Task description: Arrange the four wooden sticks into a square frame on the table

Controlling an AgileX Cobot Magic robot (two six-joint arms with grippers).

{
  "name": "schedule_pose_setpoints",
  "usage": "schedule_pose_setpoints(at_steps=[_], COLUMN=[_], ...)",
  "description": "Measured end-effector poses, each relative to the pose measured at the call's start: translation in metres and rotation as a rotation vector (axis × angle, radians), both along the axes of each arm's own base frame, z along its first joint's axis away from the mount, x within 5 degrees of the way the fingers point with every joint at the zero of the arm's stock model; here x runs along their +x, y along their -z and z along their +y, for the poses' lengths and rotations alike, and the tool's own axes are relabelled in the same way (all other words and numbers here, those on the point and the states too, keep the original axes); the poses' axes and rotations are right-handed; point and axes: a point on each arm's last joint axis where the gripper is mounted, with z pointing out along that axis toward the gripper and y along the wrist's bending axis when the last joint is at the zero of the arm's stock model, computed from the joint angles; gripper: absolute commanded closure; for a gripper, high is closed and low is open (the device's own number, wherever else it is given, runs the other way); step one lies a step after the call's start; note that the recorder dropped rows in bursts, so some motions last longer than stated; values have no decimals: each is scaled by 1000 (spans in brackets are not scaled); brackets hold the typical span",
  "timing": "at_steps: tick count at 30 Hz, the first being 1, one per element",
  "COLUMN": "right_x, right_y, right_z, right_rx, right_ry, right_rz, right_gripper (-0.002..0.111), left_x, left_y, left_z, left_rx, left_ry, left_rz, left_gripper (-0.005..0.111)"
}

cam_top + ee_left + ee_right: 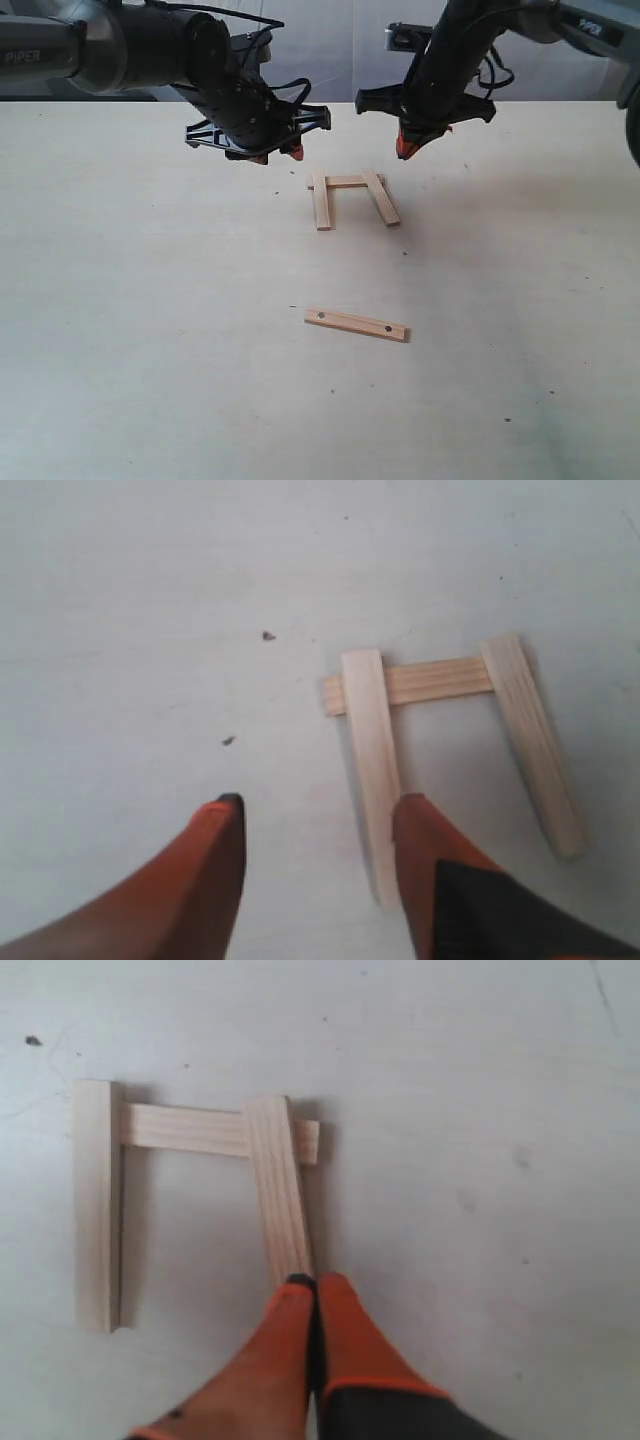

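On the pale cream tabletop (150, 350), three light tan wooden slats (347, 181) form an open U, and the fourth, holed slat (356, 324) lies well apart. The left claw (278, 155) gapes empty; the right claw (408, 148) is pinched shut, empty. Best to grip the loose slat mid-length and lay it level across both free ends.
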Motion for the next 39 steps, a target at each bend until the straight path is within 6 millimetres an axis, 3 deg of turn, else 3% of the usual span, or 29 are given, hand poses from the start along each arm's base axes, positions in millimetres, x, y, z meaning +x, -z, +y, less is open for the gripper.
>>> schedule_pose_setpoints(at_steps=[6,10,20,35,39], right_x=[-3,-2,-6,-9,-10], right_y=[27,35,69,69,69], right_z=[24,23,32,39,39], right_rx=[-43,-66,-40,10,9], right_ry=[-57,-64,-55,13,23], right_rz=[5,12,105,139,148], right_gripper=[64,65,65,65,65], left_x=[1,1,8,7,10], left_y=[20,29,33,32,41], left_z=[-16,-15,31,28,21], left_rx=[-26,-19,12,-30,-67], left_ry=[29,27,-51,-64,-80], left_rz=[11,42,130,143,129], left_gripper=[52,52,52,52,52])
